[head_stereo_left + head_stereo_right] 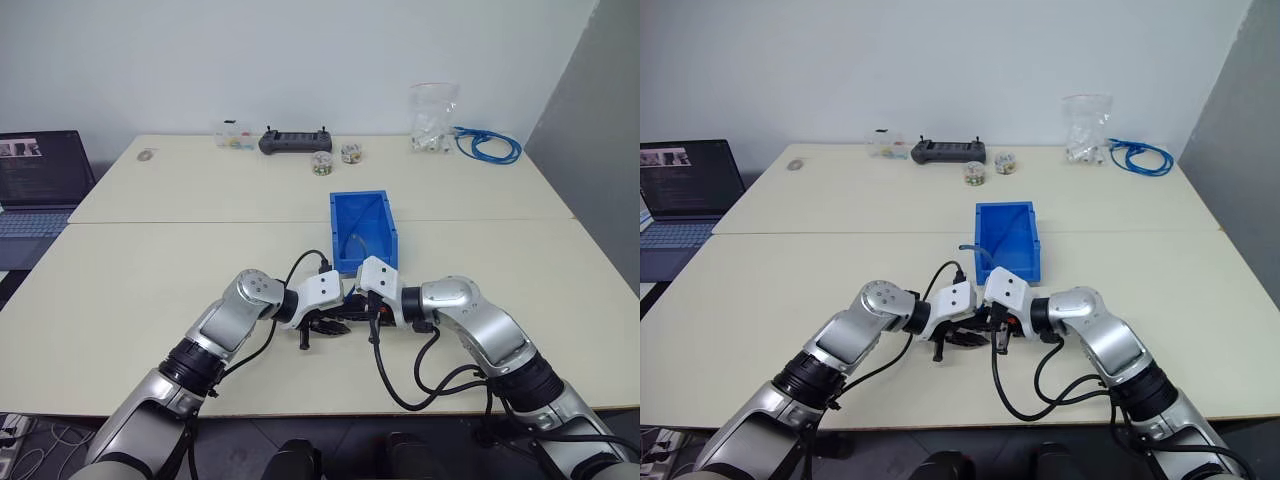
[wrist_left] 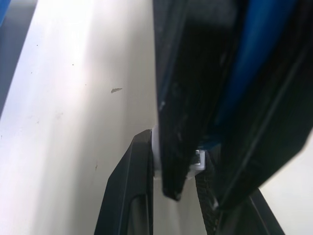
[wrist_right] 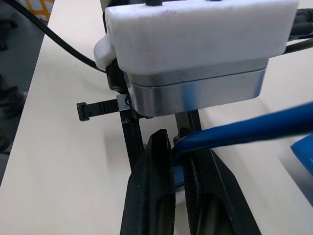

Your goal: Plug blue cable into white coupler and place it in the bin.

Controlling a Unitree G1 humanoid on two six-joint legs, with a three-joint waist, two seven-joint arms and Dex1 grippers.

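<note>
My two grippers meet low over the table, just in front of the bin (image 1: 362, 228), which stands open-topped at the table's middle. The left gripper (image 1: 333, 324) is shut on the white coupler (image 2: 155, 152), a small white piece that peeks out between its black fingers. Facing it from the right, my right gripper (image 3: 175, 138) is shut on the blue cable (image 3: 254, 126) near its end. The cable runs out sideways from the fingers toward the bin. The plug and the coupler's opening are hidden behind the fingers.
A laptop (image 1: 40, 185) sits at the far left. Along the back edge stand a clear box (image 1: 235, 138), a black controller (image 1: 295, 142), small jars (image 1: 322, 162), a plastic bag (image 1: 432, 120) and a coiled blue cable bundle (image 1: 490, 146).
</note>
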